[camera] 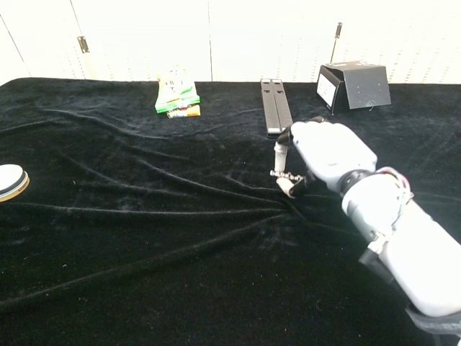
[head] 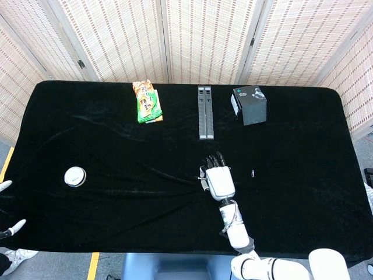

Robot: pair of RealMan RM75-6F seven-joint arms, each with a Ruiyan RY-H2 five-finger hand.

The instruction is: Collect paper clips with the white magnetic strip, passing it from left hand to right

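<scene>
**Black velvet table, woven screens all around**

The table (head: pixel 87 116) is covered in a black velvety cloth (camera: pixel 144 238) that's rumpled into long creases. Behind the far edge stands a folding screen (head: pixel 204 41) of pale woven panels in light frames. Grey floor with a yellow stripe (head: pixel 93 265) shows past the near left corner. Lighting's even and bright.

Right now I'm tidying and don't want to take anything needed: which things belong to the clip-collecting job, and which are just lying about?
Belongs to the job:
- white magnetic strip, pinched by the right hand
- paper clip loose on the cloth

Just lying about:
- green snack packet
- long black case
- black box
- white round disc
</scene>
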